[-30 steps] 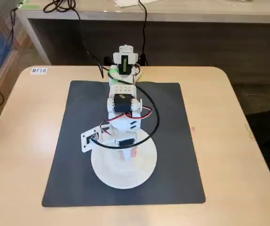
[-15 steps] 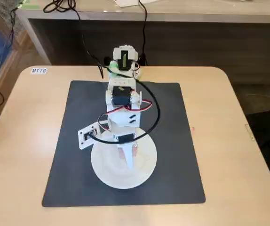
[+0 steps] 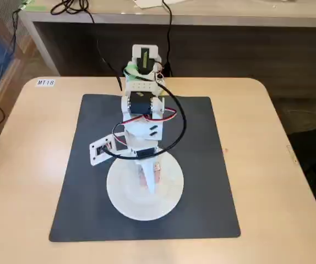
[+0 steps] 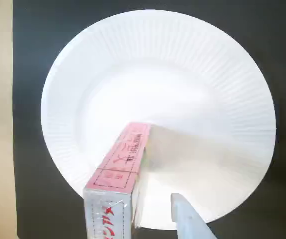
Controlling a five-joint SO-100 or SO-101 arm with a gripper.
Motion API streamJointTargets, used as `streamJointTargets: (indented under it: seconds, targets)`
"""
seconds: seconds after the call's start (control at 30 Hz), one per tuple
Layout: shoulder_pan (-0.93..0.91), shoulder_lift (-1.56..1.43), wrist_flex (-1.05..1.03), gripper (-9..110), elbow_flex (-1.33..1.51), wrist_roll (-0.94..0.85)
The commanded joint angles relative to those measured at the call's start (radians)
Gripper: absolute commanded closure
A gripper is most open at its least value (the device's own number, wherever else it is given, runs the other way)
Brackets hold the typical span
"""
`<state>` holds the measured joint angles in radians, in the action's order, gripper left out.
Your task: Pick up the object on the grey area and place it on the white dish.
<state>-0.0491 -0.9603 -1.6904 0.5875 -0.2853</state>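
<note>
The white dish point(image 3: 126, 192) lies on the grey area point(image 3: 202, 181), near its front middle. My gripper point(image 3: 149, 180) points down over the dish's centre with the pink-red box point(image 3: 142, 175) between its fingers. In the wrist view the box point(image 4: 118, 172) stands on end, tilted, with its far end down at the dish point(image 4: 183, 74). One white finger point(image 4: 188, 219) shows to the right of the box with a clear gap between them. The other finger is hidden behind the box. The gripper point(image 4: 153, 211) looks slightly open.
The grey area covers the middle of a light wooden table point(image 3: 290, 220). A small label point(image 3: 45, 82) sits at the table's back left corner. A desk with cables point(image 3: 70, 8) stands behind the arm's base.
</note>
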Motion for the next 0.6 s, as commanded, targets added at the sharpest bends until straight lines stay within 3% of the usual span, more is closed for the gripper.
streamJointTargets:
  seconds: [0.0, 0.2, 0.27, 0.3, 0.57]
  targets:
    - [-0.005, -0.124, -0.008, 54, 0.028, -0.017]
    - [0.000, -0.390, -0.003, 62, -0.040, -0.028]
    - [-0.005, -0.522, 0.002, 82, -0.080, 0.018]
    - [-0.020, -0.589, 0.008, 101, -0.080, 0.078]
    - [-0.052, -0.893, 0.080, 101, -0.043, 0.256]
